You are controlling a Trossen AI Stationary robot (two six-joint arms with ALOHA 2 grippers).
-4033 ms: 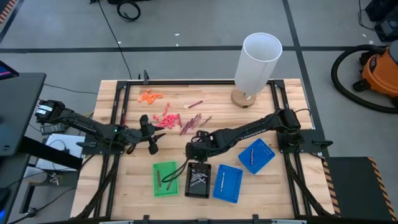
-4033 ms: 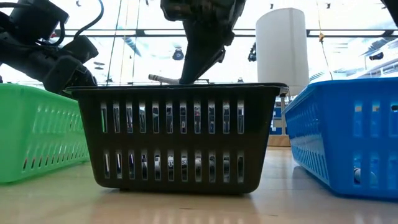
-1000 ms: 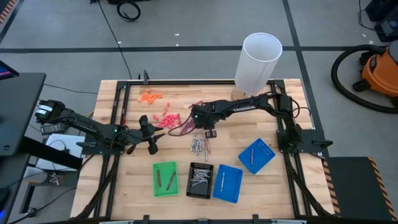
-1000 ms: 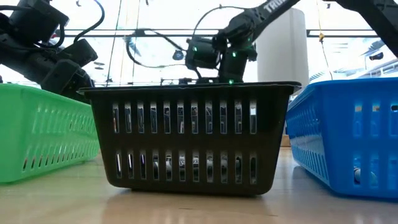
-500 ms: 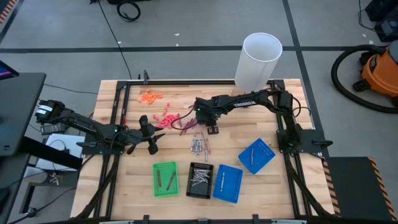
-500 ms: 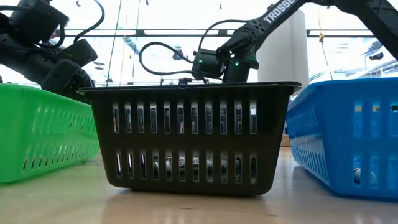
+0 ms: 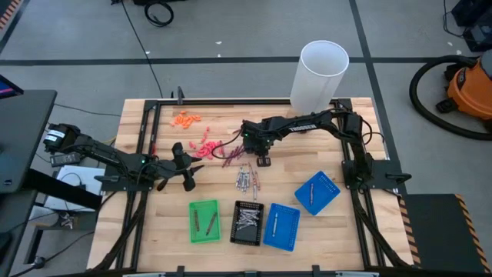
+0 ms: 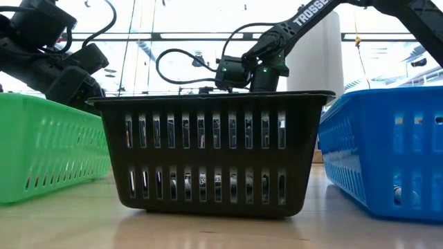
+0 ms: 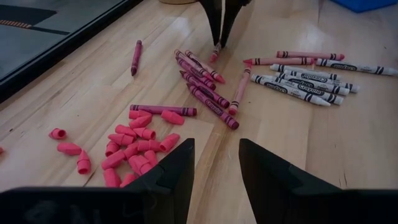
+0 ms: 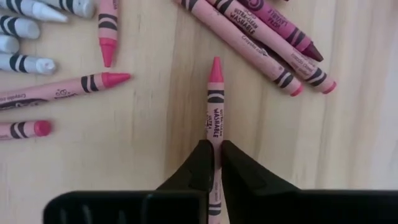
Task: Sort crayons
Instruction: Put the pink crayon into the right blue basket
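At the left of the high view, the left gripper hovered over bare wood with its two fingers spread apart and nothing between them. In its own wrist view the loose crayons lay ahead of those fingers, well apart from them, beyond a scatter of stubby coral-pink bits. More stubby orange bits lay toward the upper left of the table.

Near the centre of the high view, just right of the pink bits, the dark red crayons fanned out on the wood, and below them a small cluster of grey crayons lay apart from the trays. The right gripper reached in from the right and stood at the right edge of the red fan. Its wrist view showed its fingers clenched on one pink-red crayon, pinching it around the middle while the tip pointed away from the gripper; the other crayons lay around it without touching it.

Along the lower edge of the table stood a green tray with a couple of crayons inside, a black tray holding grey ones, and two blue trays, each with a crayon. A white cylinder stood at the upper right.
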